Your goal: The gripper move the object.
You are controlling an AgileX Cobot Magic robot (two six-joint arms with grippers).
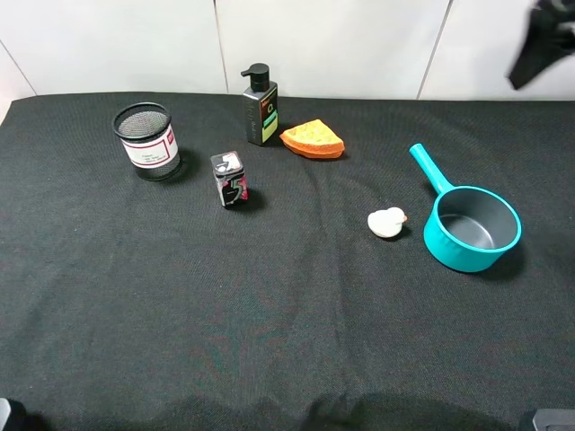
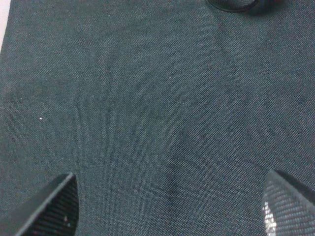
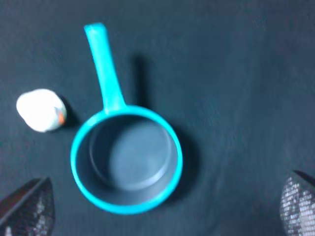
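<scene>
Exterior high view shows the object (image 1: 313, 139), a flat orange-yellow wedge with a gridded top and darker rim, lying on the black woven cloth (image 1: 287, 323) at the far middle, just right of a dark pump bottle (image 1: 260, 106); its long axis runs left-right, its curved edge toward the near side. A mesh cup (image 1: 146, 141) and small carton (image 1: 230, 179) sit further left. Right of centre, a rounded white duck (image 1: 386, 222) lies near a smooth teal saucepan (image 1: 471, 228), handle pointing far-left. The right gripper (image 3: 157, 209) hangs above the pan, fingers wide apart, holding nothing; the left gripper (image 2: 167, 206) is likewise spread and empty over bare cloth.
</scene>
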